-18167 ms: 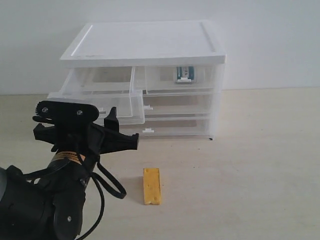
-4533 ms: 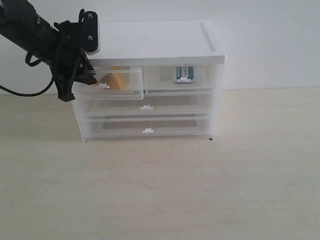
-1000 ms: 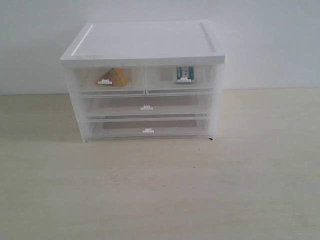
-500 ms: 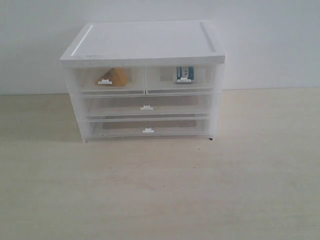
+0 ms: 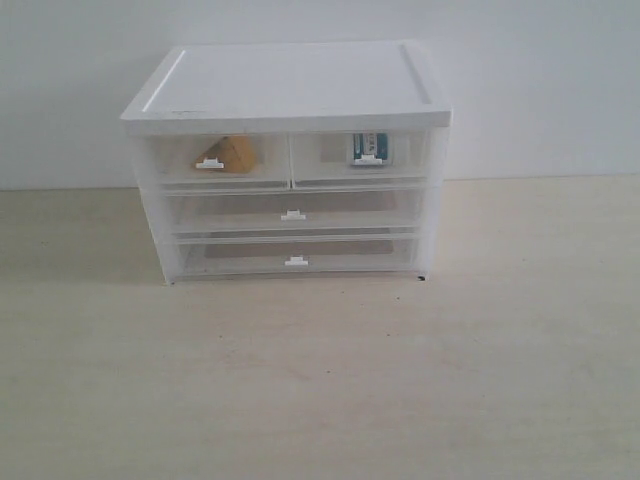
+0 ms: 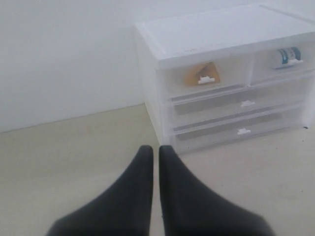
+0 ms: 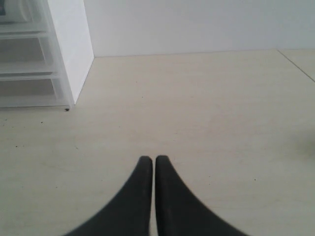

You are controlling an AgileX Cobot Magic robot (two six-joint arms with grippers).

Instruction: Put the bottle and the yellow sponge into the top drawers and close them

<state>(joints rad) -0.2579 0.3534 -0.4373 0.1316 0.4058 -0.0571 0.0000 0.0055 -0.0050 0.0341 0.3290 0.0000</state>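
Observation:
The white-topped cabinet (image 5: 290,85) stands at the back of the table. Both top drawers are pushed in flush. The yellow sponge (image 5: 230,153) lies tilted inside the left top drawer (image 5: 215,160). The bottle (image 5: 368,146) rests inside the right top drawer (image 5: 365,157). The left wrist view also shows the yellow sponge (image 6: 202,73) and the bottle (image 6: 287,55) behind the drawer fronts. My left gripper (image 6: 155,149) is shut and empty, well back from the cabinet over the table. My right gripper (image 7: 150,159) is shut and empty, off to the cabinet's right. Neither arm shows in the exterior view.
Two full-width drawers (image 5: 292,213) sit shut below the top pair. A white wall runs behind the cabinet. The pale wooden table (image 5: 400,380) spreads in front and to both sides. A table edge line (image 7: 295,66) shows in the right wrist view.
Earlier the sponge lay on the table and the left top drawer stood open; the left arm then pushed it shut and withdrew. Over the last second only the left arm moves.

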